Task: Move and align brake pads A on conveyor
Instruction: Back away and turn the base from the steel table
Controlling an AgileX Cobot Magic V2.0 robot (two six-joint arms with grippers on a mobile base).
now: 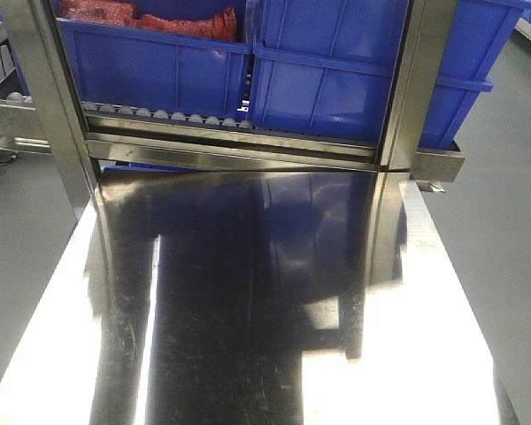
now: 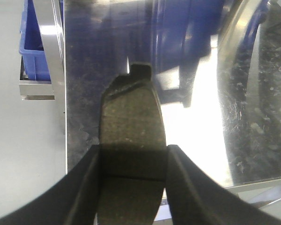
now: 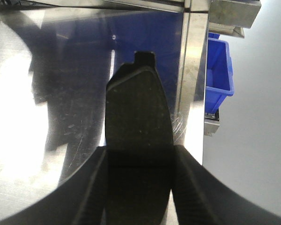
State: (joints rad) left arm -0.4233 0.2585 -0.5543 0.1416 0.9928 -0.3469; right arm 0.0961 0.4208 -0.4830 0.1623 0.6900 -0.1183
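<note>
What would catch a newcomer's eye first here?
A dark left pad pinched between the left fingers fills one wrist view; the right pad between the right fingers fills the other. In front, blue bins stand behind a mirror-bright steel tabletop.

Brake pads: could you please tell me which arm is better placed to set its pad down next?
Neither clearly: the left gripper holds one brake pad, the right gripper another, both over the steel tabletop; the conveyor is in view behind it.
</note>
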